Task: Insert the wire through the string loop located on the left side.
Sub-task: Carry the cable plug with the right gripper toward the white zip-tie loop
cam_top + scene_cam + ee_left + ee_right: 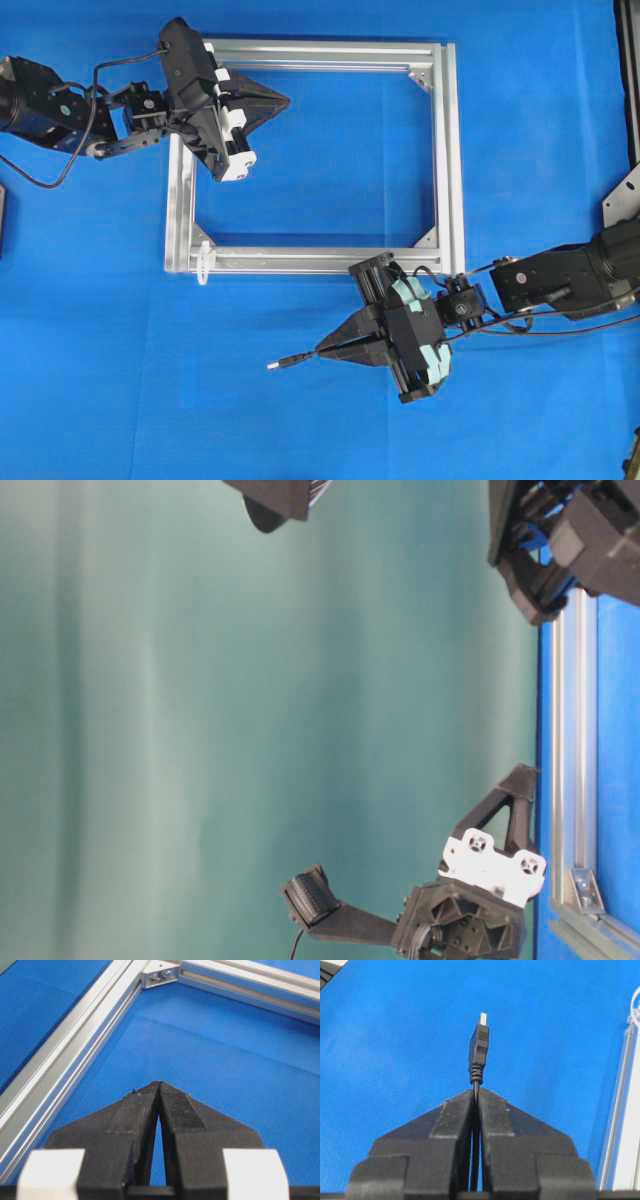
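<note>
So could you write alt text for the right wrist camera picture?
Seen from the right tool, its two black fingers are shut on a thin black wire whose plug points away over blue cloth. A silver frame rail and a white string loop sit at the right edge.

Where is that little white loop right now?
From overhead, the loop sits on the frame's bottom-left corner, up and left of the wire plug held by the right pincer.
</note>
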Robot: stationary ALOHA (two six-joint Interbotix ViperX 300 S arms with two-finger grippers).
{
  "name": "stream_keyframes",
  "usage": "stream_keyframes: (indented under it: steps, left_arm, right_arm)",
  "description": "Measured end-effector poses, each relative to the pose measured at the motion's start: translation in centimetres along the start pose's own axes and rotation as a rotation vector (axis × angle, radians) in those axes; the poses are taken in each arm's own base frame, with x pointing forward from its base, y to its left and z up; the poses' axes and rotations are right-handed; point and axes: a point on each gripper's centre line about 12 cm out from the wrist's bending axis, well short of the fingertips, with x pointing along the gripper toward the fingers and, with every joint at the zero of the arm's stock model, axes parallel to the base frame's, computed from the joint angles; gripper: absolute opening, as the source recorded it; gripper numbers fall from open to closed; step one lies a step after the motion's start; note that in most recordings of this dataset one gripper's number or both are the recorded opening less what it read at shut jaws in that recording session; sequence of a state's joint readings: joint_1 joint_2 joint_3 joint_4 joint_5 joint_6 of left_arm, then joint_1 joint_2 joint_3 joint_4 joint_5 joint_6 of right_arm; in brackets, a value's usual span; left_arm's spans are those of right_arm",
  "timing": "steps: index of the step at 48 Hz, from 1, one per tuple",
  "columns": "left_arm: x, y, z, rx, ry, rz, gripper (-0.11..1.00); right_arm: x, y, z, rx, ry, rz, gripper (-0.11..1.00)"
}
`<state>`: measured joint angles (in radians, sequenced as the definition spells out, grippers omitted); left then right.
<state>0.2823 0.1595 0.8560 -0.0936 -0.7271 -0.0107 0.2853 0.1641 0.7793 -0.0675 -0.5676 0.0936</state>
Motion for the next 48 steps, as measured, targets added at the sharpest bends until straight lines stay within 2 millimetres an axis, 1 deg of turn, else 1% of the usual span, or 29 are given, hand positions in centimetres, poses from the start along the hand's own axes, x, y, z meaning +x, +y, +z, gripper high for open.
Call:
stream_keyframes:
  steps: [30,38,48]
  left_arm:
    - [0.0,0.0,0.0,0.000,0.000,0.000,0.00]
    - [0.0,0.0,-0.1,0.000,0.002,-0.001,0.00]
    - [0.0,0.0,0.1,-0.002,-0.002,0.000,0.00]
  right_arm:
    - [0.0,-0.1,-0.1,0.001,0.003,-0.003,-0.01]
    - [-0.2,-1.7,-0.4,0.019,0.010,-0.042,-0.01]
    - [-0.5,-4.5,-0.3,0.046,0.004,-0.108,-0.01]
